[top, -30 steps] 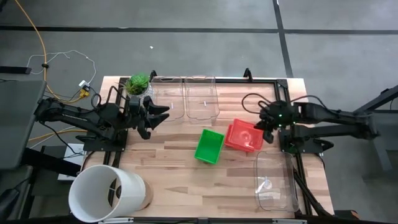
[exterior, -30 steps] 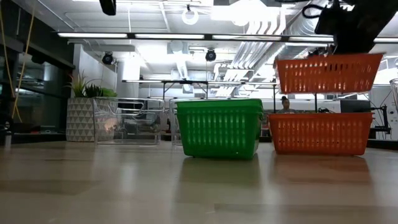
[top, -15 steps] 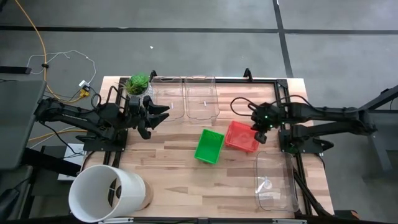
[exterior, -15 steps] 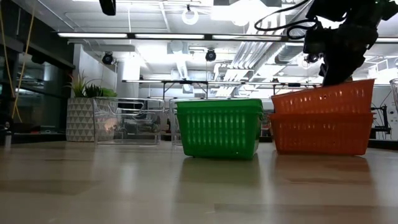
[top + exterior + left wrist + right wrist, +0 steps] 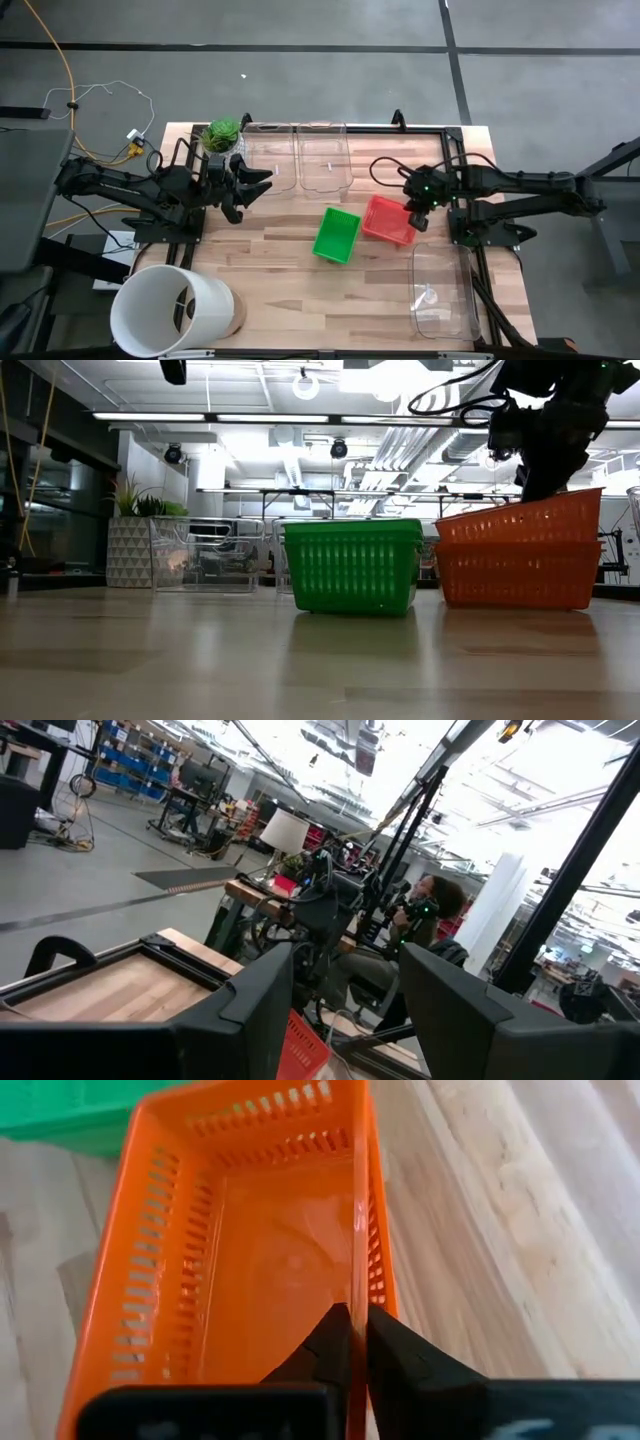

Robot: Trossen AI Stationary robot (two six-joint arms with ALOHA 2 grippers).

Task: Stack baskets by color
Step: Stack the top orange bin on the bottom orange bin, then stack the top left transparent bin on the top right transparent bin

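Two red baskets stand nested right of the table's middle. The upper one [image 5: 520, 518] sits tilted inside the lower one [image 5: 515, 575], and from above they show as one red basket [image 5: 388, 218]. My right gripper [image 5: 358, 1312] is shut on the upper basket's right side [image 5: 413, 213]. A green basket [image 5: 336, 235] rests on its bottom just left of them. My left gripper [image 5: 258, 186] hangs open above the table's far left, well away from the baskets, with nothing between its fingers [image 5: 260, 1005]. My right gripper pinches the upper red basket's long side wall at its rim [image 5: 358, 1280], with one finger [image 5: 330, 1335] inside the basket and the other outside. The fingers slant steeply down from above and from the table's right. The basket sits in the lower red basket, its held side higher.
A white bucket [image 5: 170, 310] lies at the near left corner. Clear plastic bins stand at the far edge [image 5: 322, 158] and the near right [image 5: 444, 290]. A potted plant [image 5: 222, 135] stands at the far left. Bare wood lies near the front edge.
My right gripper has gone down and toward the table's left with the upper red basket. The basket hung clear above the lower red one a second ago and now sits inside it, tilted. For the last half second almost nothing has moved.
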